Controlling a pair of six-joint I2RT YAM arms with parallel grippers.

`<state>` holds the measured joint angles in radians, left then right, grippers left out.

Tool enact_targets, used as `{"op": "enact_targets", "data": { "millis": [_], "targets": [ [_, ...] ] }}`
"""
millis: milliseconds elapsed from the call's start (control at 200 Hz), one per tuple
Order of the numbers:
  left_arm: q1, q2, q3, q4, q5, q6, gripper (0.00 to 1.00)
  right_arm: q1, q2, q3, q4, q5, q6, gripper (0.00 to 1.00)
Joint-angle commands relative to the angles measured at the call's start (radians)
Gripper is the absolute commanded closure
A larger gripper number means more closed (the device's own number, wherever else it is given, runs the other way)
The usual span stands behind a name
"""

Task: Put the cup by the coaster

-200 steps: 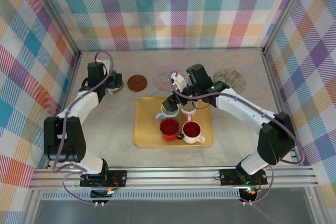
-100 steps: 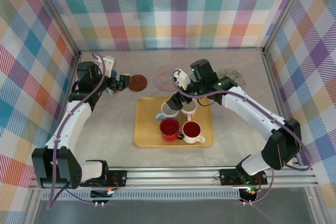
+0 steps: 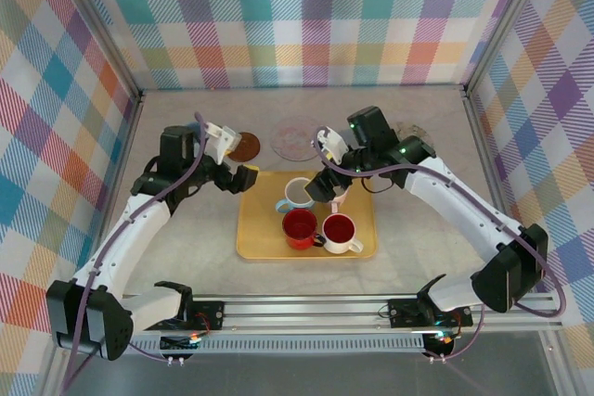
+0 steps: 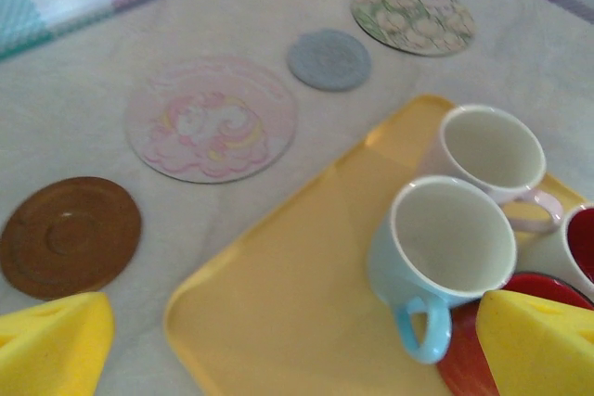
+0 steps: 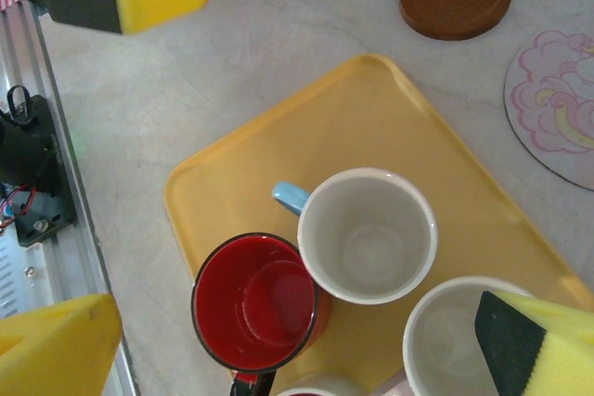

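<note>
The left gripper [image 3: 239,172] hovers over the table at the tray's far-left corner, its jaws spread wide with nothing between the yellow pads [image 4: 51,348]. Just behind it lies the brown coaster [image 3: 244,146], bare, and to its right the pink coaster [image 3: 295,136], also bare. In front of both sits the yellow tray [image 3: 262,229] with all four cups upright on it. The blue cup [image 3: 297,194] is in the far row, handle toward the near left, with a pale cup [image 4: 492,157] touching its right side. The red cup [image 3: 299,227] and a white cup with a red inside [image 3: 341,232] make up the near row. The right gripper [image 3: 327,187] hangs above the far row, over the blue and pale cups, jaws wide apart and gripping nothing; in its wrist view both cups lie between its pads [image 5: 538,345], untouched. Farther right on the table are a small grey coaster [image 4: 329,59] and a floral coaster [image 4: 412,16], well apart from the tray.
</note>
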<state>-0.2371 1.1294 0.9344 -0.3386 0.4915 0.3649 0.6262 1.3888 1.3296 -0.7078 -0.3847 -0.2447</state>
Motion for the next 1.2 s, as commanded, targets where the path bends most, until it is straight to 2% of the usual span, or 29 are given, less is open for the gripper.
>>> {"op": "enact_targets", "data": {
  "millis": [0,260,565,730,1030,1195],
  "targets": [
    [-0.042,0.013,-0.024,-0.021,-0.004,0.04,0.0,-0.008,-0.028,-0.015,-0.054,-0.041,0.016,0.01],
    [-0.165,0.126,0.028,-0.111,-0.035,0.112,0.04,-0.014,-0.033,-0.044,-0.05,-0.041,0.031,0.01],
    [-0.275,0.269,0.055,-0.128,-0.062,0.15,0.12,-0.031,-0.042,-0.084,0.0,-0.031,0.073,0.01],
    [-0.293,0.332,0.068,-0.133,-0.091,0.178,0.21,-0.04,-0.047,-0.107,0.026,-0.025,0.098,0.01],
    [-0.3,0.402,0.097,-0.148,-0.074,0.201,0.33,-0.05,-0.051,-0.126,0.033,-0.016,0.1,0.01],
    [-0.3,0.432,0.115,-0.171,-0.067,0.217,0.45,-0.056,-0.051,-0.127,0.034,-0.02,0.097,0.01]
  ]
}}
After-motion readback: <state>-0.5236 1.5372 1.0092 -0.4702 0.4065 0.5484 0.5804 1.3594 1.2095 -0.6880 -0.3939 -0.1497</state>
